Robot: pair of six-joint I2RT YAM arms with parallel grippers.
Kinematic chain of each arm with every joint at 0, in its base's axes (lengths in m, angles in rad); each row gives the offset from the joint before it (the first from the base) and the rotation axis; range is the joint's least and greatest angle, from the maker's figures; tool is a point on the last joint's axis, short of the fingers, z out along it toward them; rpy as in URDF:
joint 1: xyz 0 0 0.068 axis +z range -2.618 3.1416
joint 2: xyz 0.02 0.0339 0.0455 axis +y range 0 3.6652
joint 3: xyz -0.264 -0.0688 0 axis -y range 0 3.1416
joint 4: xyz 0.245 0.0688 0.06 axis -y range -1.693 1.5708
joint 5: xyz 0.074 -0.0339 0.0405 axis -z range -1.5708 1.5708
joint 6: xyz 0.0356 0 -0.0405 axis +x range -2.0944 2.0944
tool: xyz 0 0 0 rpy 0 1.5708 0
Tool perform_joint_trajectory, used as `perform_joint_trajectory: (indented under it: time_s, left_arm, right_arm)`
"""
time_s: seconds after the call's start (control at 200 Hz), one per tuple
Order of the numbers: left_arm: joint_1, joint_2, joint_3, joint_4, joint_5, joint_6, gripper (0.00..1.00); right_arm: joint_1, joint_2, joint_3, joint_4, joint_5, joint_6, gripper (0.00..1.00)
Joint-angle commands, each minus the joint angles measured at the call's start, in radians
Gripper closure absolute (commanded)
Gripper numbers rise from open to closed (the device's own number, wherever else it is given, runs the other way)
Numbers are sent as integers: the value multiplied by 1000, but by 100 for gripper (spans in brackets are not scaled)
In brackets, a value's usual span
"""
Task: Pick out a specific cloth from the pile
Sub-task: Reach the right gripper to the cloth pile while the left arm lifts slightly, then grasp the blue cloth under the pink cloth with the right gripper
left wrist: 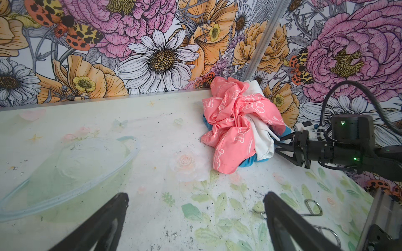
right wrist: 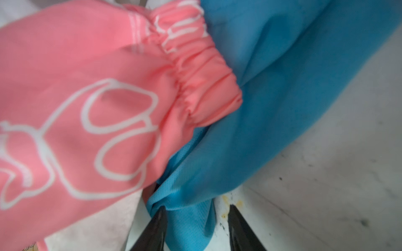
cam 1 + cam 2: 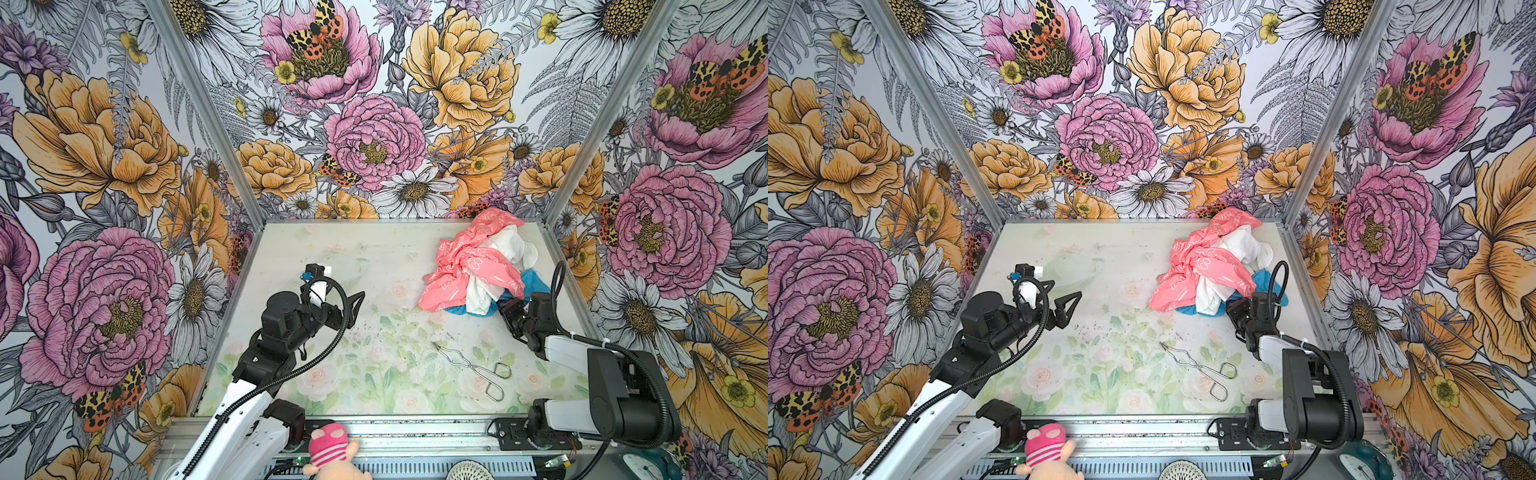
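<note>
The step in hand is, as I judge it, the grasp itself: the right gripper (image 2: 196, 208) is at the near right edge of the pile (image 3: 469, 266), low to the table (image 3: 332, 257), and its two black fingers (image 2: 152, 232) stand partly open on either side of a fold of the cloth (image 2: 282, 87). In the right wrist view a narrow strip of table shows between one finger and the fold, so the fabric is between the jaws but not yet pinched. The left gripper (image 1: 195, 195) hovers over the middle-left of the table, well apart from the pile, with its jaws wide open and nothing in them. The next move calls for pressing the jaws together on the blue fold only, and then pulling it out and away toward the free side, slowly, because the other cloths lie on it and may be dragged along. The cloth is plain turquoise blue, without print, with a fine dotted weave and soft folds. It lies at the bottom of the heap: the coral-pink cloth (image 3: 465, 257) with white outline print and the white cloth (image 3: 511, 245) cover most of it, and in both top views only its edges show at the near and right sides of the pile.
</note>
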Motion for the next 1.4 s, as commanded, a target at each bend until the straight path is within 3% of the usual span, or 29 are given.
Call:
perform_joint_trajectory:
  time_s: [0.0,0.541,0.721,0.886,1.146,1.391]
  left_arm:
    - [-12,-15,-8,-13,-31,18,1]
    - [-55,-33,-8,-34,-81,43,1]
    - [-64,-34,-7,-40,-89,47,1]
    - [-66,-41,-8,-42,-97,49,1]
    - [-71,-49,-8,-44,-104,52,1]
    - [-70,-50,-9,-43,-107,52,1]
  right_arm:
    - [6,26,-3,80,-1,27,55]
    - [12,171,-5,272,-20,101,62]
    - [12,223,-23,389,-22,144,78]
    - [12,249,-34,476,-32,175,98]
    - [14,155,-41,496,-35,175,100]
    - [20,-10,20,327,-17,90,100]
